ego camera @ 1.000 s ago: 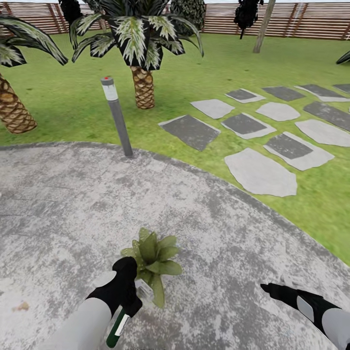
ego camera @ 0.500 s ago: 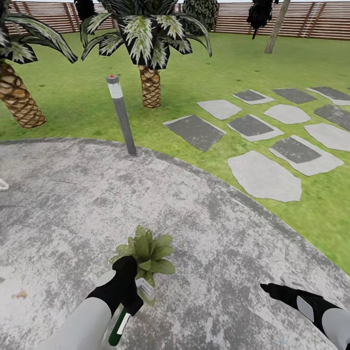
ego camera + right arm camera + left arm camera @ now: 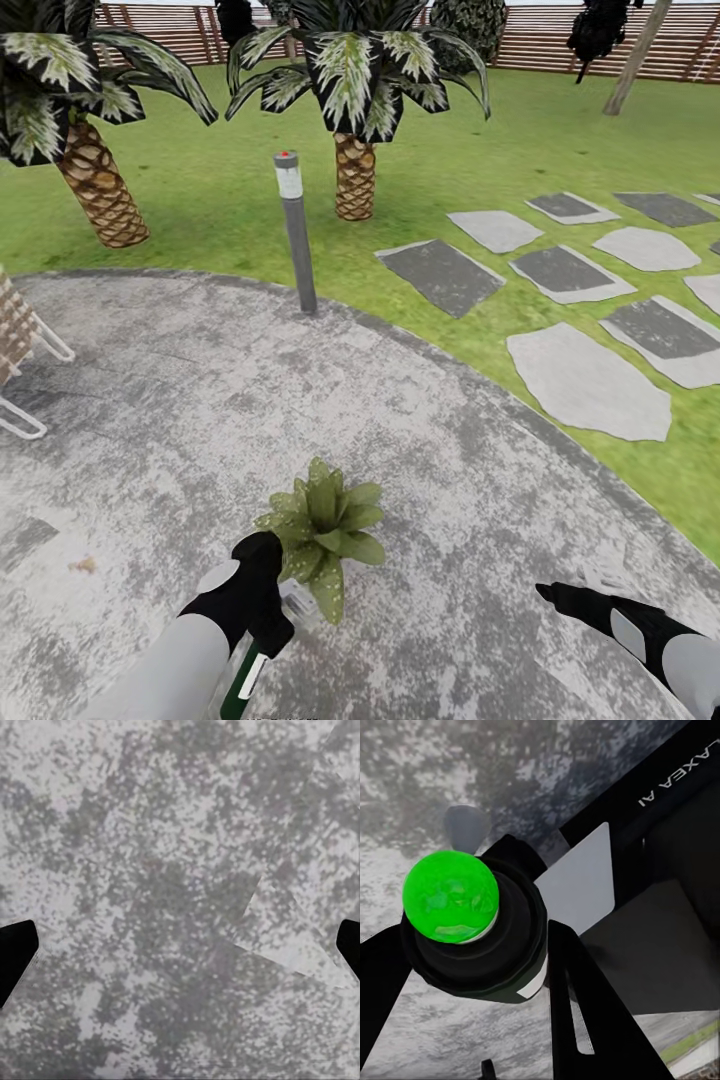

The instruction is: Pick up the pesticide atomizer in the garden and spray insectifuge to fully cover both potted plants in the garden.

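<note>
The atomizer [image 3: 243,675] is pinched in the left hand [image 3: 262,600], low over the patio [image 3: 150,420], just on the near side of the plant [image 3: 322,525]. Its long axis is tilted: the dark-green body with the white label runs down and back toward the robot below the hand, and the white spray head [image 3: 298,603] is seen at the upper end, touching or nearly touching the plant's near leaves and pointed toward the plant. In the left wrist view the bottle [image 3: 472,934] is seen end-on, as a dark round body with a bright green glossy cap, clamped between the black fingers [image 3: 585,1020], with the mottled paving behind it.

The plant is a low rosette of pointed green leaves, with pale specks seen on some of them; its pot is hidden beneath the leaves. It stands on the patio, well inside the curved edge.

The right hand [image 3: 560,597] is held over the paving well to the right of the plant, with nothing in it. In the right wrist view its two black fingertips [image 3: 15,956] are seen spread far apart at the frame's edges, over bare paving.

Beyond the plant, a grey lamp [image 3: 296,230] with a red-dotted top stands at the patio's far edge. Farther off are lawn, two palms [image 3: 355,110] and a slatted fence [image 3: 560,40]; stepping stones [image 3: 590,380] lie to the plant's far right.
</note>
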